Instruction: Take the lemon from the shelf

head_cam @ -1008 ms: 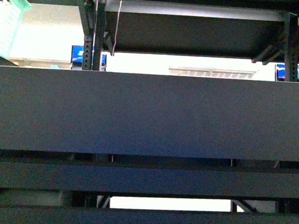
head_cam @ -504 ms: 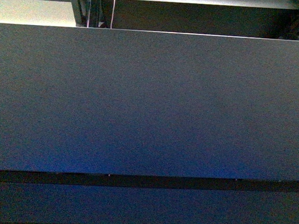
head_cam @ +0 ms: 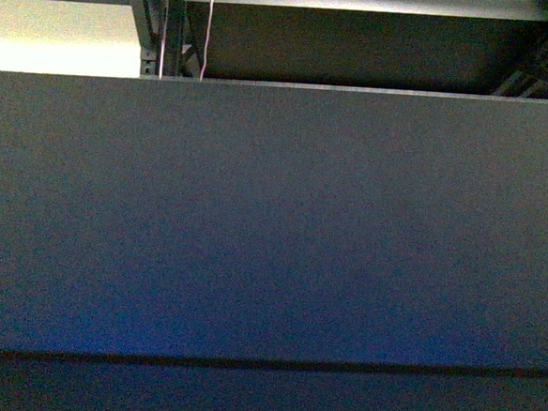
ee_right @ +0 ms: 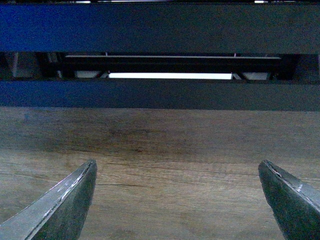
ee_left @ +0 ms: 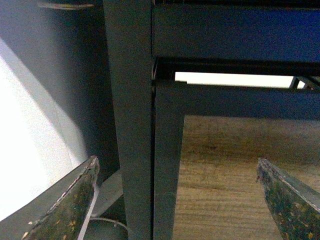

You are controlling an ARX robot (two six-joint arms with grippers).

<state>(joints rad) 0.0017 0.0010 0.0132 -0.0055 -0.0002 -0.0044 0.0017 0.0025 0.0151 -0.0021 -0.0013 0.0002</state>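
Pincer jaws stand wide apart on both arms, with nothing between them. The left pincer [ee_left: 176, 161] shows its two worn fingertips [ee_left: 75, 200] at either side of a dark grey upright post [ee_left: 132, 125] of the shelf [head_cam: 273, 224], which rises close in front of it. A thin white cable [ee_left: 92, 212] runs beside the near fingertip. The right pincer [ee_right: 177, 162] faces low horizontal rails of the shelf across a wood-grain floor [ee_right: 160, 145]. From the front, one wide flat deck edge fills nearly the whole view, with a perforated post [head_cam: 173, 29] and a pale cord [head_cam: 209, 27] above it. Where the lemon lies relative to either pincer cannot be told; no view shows it.
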